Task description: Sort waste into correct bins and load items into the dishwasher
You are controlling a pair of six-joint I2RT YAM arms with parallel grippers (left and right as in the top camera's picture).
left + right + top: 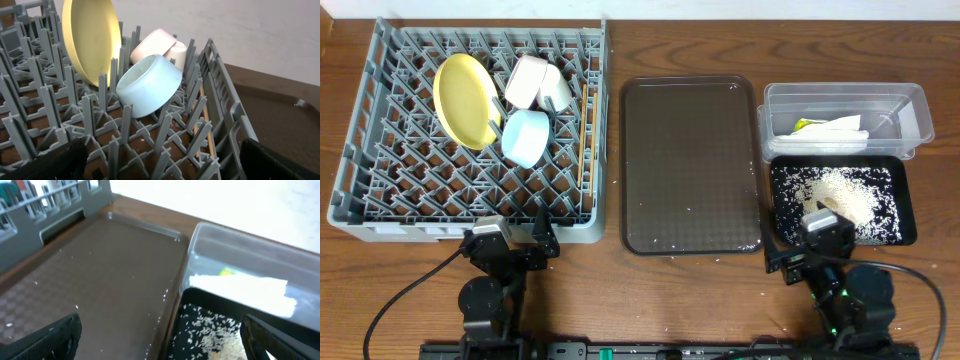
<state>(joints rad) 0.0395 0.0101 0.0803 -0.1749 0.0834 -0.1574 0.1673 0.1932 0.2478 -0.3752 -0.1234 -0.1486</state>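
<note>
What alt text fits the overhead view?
Grey plastic dish rack at left holds a round yellow plate, white bowl, white cup and light blue bowl. Beside a dark brown serving tray, a clear plastic tub holds a white napkin; a black tray holds rice crumbs.

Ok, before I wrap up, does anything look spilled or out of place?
Only stray rice crumbs: a few pale grains lie scattered on the brown serving tray, mostly along its right edge, rather than in the black tray with the rest. Nothing else stands out.
</note>
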